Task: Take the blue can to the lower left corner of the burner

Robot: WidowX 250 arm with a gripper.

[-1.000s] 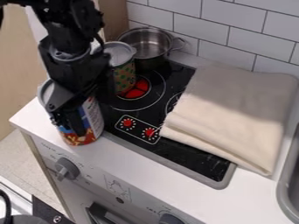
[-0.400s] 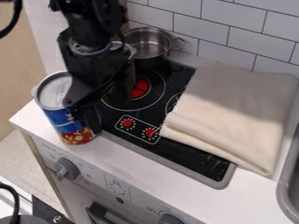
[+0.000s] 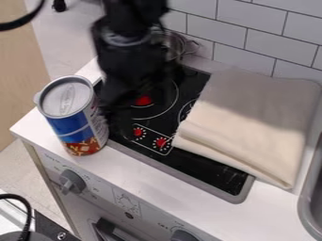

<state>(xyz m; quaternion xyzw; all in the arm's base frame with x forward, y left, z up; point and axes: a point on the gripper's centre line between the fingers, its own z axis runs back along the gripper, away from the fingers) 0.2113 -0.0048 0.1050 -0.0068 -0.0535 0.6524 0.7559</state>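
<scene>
The gripper (image 3: 119, 120) hangs over the left part of the black burner (image 3: 204, 162), to the right of the blue can. Upright on the white counter at the burner's lower left corner stands the blue can (image 3: 70, 123), with a silver lid and a red and orange lower band. The gripper is blurred and dark against the cooktop, and it hides part of the burner's left side.
A folded beige cloth (image 3: 252, 122) covers the burner's right side. Behind the arm is a metal pot (image 3: 177, 44) near the tiled wall. A sink (image 3: 308, 202) lies at the right edge. Knobs line the stove front.
The gripper has moved right, away from the blue can, which it covered in part before. The can stands in about the same place. The green patterned can behind is now hidden by the arm.
</scene>
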